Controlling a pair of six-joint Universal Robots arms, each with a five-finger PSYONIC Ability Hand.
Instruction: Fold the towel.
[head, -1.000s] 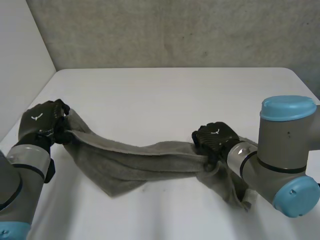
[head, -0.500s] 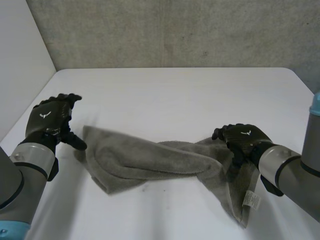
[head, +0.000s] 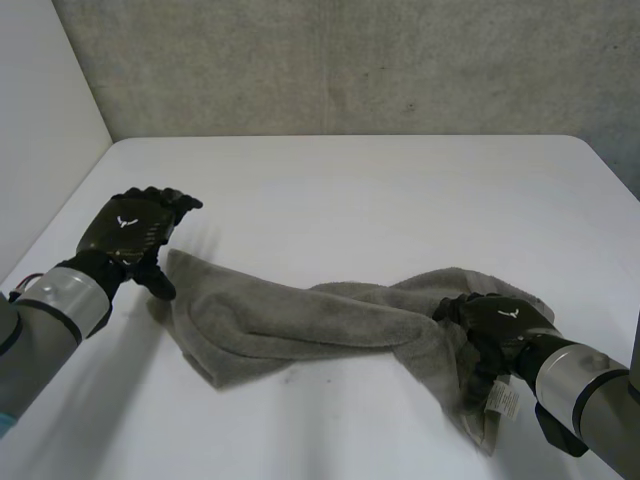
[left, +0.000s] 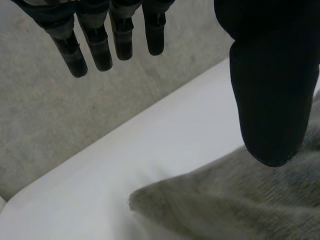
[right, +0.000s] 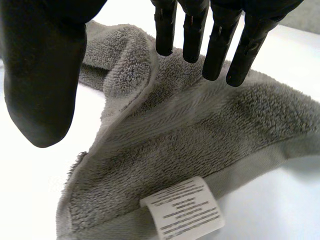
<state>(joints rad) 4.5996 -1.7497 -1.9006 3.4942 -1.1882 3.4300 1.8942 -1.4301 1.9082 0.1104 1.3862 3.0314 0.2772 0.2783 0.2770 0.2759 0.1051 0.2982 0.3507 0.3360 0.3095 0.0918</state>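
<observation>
- The grey towel (head: 290, 320) lies loose and bunched on the white counter (head: 350, 190), between the robot's two hands. Neither hand grips it.
- Its long axis runs side to side across the counter. One end points toward the left hand. The other end, carrying a white label (right: 182, 207), points toward the right. The middle is twisted narrow.
- The left hand (head: 135, 232) hovers just beside the towel's left end with its fingers (left: 100, 45) straight and the thumb apart, holding nothing. It is likely poised to find a corner.
- The right hand (head: 497, 322) hangs over the right end, fingers (right: 220, 45) straight and side by side, thumb wide, nothing pinched. It is probably placed to take the hem near the label.
</observation>
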